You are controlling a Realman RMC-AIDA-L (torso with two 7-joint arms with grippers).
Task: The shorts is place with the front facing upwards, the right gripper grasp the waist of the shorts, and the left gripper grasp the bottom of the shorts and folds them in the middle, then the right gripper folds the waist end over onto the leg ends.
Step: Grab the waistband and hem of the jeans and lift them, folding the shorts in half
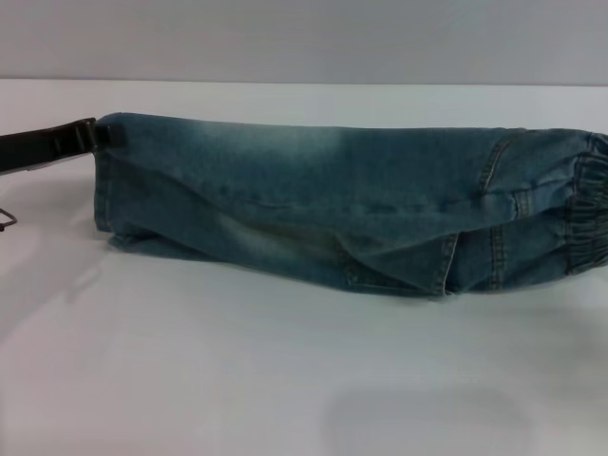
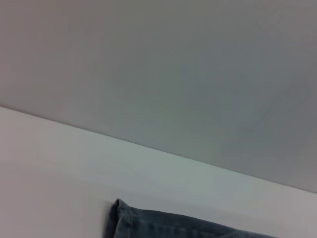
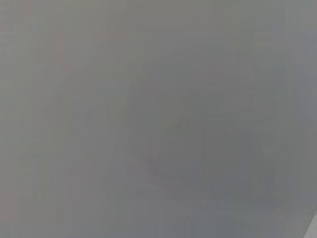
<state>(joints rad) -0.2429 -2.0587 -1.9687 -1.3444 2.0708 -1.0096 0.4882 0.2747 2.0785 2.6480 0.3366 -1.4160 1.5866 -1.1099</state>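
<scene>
the left hand point(image 1: 106, 135) pinches the leg ends point(image 1: 106, 180) of the folded shorts point(image 1: 332, 204); right hand unseen

Head view: the waist point(image 1: 591, 214) runs off the right edge — its far end is cut off. The left gripper point(image 1: 95, 136) enters from the left edge, arm mostly out of frame; fingertips meet the denim, grip state unreadable. Left wrist view: only a corner of the shorts point(image 2: 163, 225) shows, cut by the lower edge. Right wrist view: flat grey blur — nothing identifiable.
</scene>
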